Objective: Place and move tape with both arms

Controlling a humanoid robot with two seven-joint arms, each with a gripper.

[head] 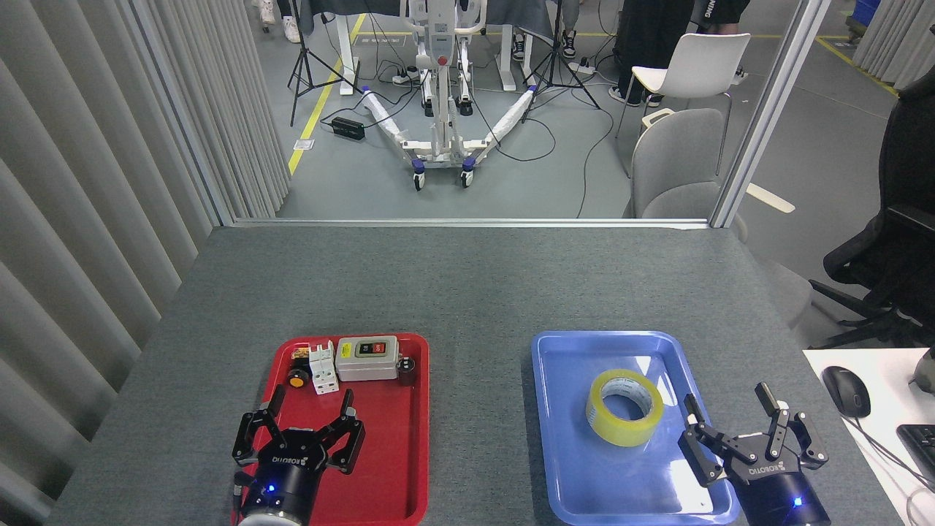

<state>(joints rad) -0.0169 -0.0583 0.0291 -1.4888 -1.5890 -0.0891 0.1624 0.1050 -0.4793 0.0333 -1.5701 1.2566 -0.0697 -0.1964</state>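
The tape (624, 407) lies flat, core hole up, in the middle of the blue tray (570, 467), which sits toward the table's (467, 285) near right corner. The right claw (745, 431) hovers over the tray's right rim, just beside the roll, fingers spread and empty. The left claw (303, 422), also spread, hangs above the near half of the red tray (398, 467), whose far edge holds a grey switch box (367, 358) and small electrical parts (314, 369).

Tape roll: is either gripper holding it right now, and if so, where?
Nothing is held. The tape lies free in the blue tray; the right gripper is open beside it, the left gripper open over the red tray.
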